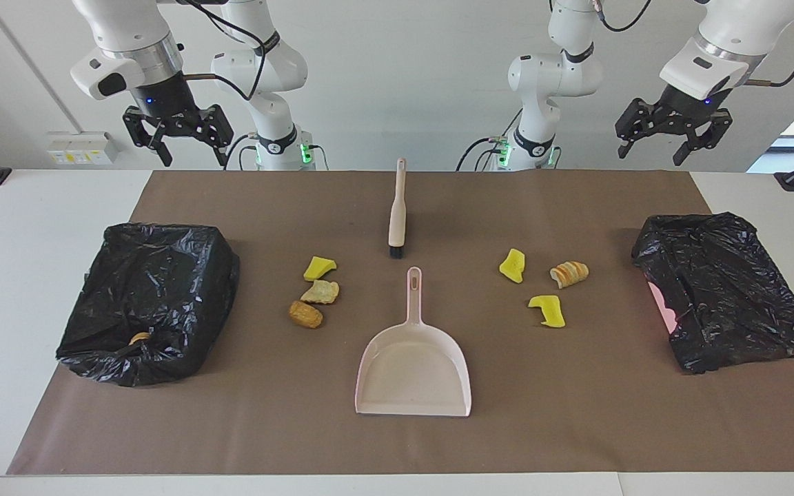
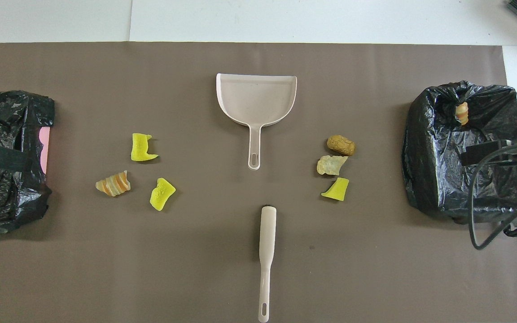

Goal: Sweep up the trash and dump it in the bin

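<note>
Both arms wait raised over the two sides of the bench (image 1: 38, 289), holding nothing: the left tool (image 1: 652, 148) hangs with fingers spread near the bin (image 1: 721, 289) at its end, and the right tool (image 1: 190, 153) hangs equally agape near the other bin (image 1: 152, 296). From overhead neither tool itself can be made out; only dark blurred parts and cables cross each bin. A brown mat (image 1: 397, 441) covers the middle of the bench. On it the brush (image 1: 397, 210) lies with its bristles pointing away from the robots, and the dustpan (image 1: 414, 372) lies just past it, handle toward the brush, the two apart. The trash lies in two loose groups either side of the pan's handle. Toward the right arm's end: a yellow wedge (image 1: 319, 267), a pale lump (image 1: 320, 292) touching or nearly touching it, and a brown lump (image 1: 306, 314). Toward the left arm's end: a yellow chunk (image 1: 513, 266), a striped bread piece (image 1: 568, 273) beside it, and a second yellow chunk (image 1: 548, 310). Both bins are wrapped in black bags, so their shapes are hard to read; a pink patch (image 1: 660, 303) shows through one, and a small tan scrap (image 1: 139, 337) peeks from the folds of the other, mostly hidden.
</note>
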Controlling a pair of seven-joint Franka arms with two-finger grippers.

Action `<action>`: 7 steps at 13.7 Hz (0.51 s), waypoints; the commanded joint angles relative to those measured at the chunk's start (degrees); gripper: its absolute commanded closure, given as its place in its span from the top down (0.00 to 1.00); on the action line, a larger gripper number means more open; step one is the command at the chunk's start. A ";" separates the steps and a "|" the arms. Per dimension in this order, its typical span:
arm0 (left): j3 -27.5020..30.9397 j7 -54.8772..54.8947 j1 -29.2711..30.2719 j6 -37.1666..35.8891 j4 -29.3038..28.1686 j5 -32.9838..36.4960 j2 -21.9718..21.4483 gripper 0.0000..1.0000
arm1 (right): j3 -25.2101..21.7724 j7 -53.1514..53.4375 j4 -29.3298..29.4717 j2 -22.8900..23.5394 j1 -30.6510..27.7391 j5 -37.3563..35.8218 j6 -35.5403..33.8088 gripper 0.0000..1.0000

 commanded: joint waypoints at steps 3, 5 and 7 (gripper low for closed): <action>0.23 0.01 -1.06 -1.13 0.81 0.80 -0.54 1.00 | 0.08 -1.59 -1.42 -1.27 -0.27 -0.68 0.18 1.00; 0.05 -0.25 -1.58 -1.74 0.55 0.80 -1.06 1.00 | 0.08 -1.59 -1.42 -1.27 -0.27 -0.68 0.18 1.00; -1.70 -0.43 -2.29 -1.21 0.55 0.71 -1.07 1.00 | 0.08 -1.59 -1.42 -1.27 -0.27 -0.68 0.09 1.00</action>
